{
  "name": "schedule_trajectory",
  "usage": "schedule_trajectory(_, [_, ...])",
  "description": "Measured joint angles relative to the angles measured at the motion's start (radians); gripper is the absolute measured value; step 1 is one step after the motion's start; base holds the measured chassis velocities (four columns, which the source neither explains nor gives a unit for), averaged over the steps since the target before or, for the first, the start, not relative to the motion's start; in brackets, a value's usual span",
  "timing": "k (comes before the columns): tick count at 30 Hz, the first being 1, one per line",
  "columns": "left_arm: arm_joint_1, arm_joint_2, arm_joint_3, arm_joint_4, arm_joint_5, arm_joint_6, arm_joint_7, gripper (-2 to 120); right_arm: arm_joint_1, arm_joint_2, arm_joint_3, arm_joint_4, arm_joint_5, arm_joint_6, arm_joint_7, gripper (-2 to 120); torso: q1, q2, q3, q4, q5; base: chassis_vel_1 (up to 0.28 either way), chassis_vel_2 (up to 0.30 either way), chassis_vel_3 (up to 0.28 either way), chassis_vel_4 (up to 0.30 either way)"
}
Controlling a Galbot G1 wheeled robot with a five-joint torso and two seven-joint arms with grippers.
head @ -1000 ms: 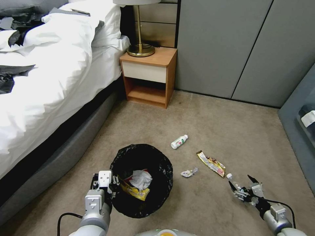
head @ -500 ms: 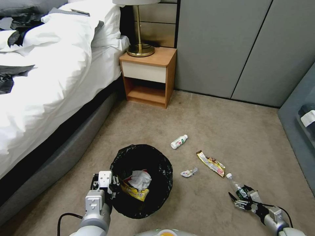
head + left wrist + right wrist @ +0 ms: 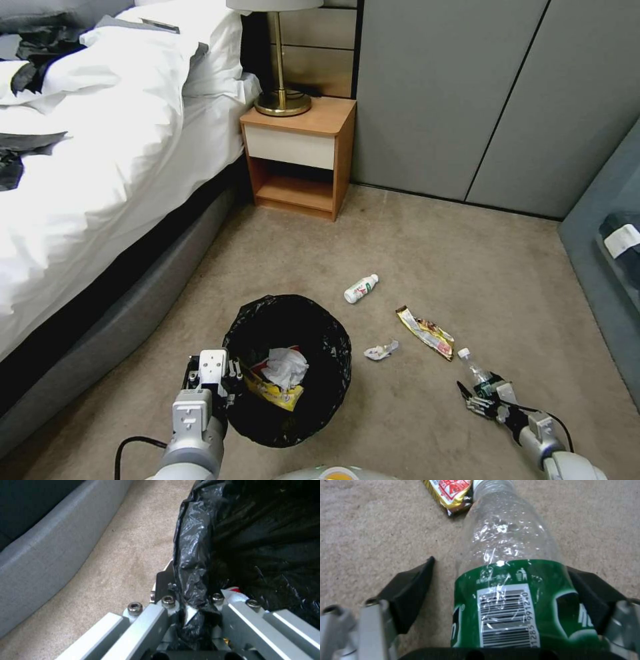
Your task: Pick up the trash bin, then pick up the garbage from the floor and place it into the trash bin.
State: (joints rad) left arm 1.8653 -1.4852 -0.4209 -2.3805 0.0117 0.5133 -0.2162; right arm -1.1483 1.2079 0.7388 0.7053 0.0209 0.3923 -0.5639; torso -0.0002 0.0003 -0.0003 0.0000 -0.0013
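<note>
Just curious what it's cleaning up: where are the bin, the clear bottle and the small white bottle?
trash bin (image 3: 331,337): head view, black-bagged rim.
clear bottle (image 3: 506,542): right wrist view, bare shoulder.
small white bottle (image 3: 360,289): head view, label.

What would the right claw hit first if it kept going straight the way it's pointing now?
The right claw already straddles the clear bottle lying on the carpet. Pushing on, it would likely run the bottle's cap end into the yellow wrapper just ahead.
</note>
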Motion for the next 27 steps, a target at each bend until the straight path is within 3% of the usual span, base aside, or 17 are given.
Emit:
schedule_trajectory(21, [-0.011,0.001,0.003,-0.003,-0.004,0.0,-0.001,1,-0.068,0.013,-0.017,0.114,0.056,0.012,0.083,36,0.0,0.0,0.001,0.0,0.0029,0.0,0.0,0.0,0.0])
schedule_trajectory(25, [-0.013,0.0,0.004,-0.002,-0.004,0.001,-0.001,1,-0.137,0.033,-0.046,0.25,0.116,0.005,0.149,30,0.0,-0.001,0.001,0.0007,0.0043,0.0,0.0,0.0,0.0])
schedule_trajectory(26, [-0.013,0.0,0.003,0.0,-0.005,0.001,-0.001,1,-0.178,0.046,-0.056,0.35,0.148,0.003,0.176,27,0.0,-0.001,0.001,-0.0001,0.0039,0.0,0.0,0.0,0.0])
schedule_trajectory(27, [-0.013,0.0,0.004,0.002,-0.005,0.001,-0.001,1,-0.25,0.07,-0.074,0.557,0.202,-0.01,0.214,26,0.0,-0.001,0.001,0.0003,0.0016,0.0,0.0,0.0,0.0])
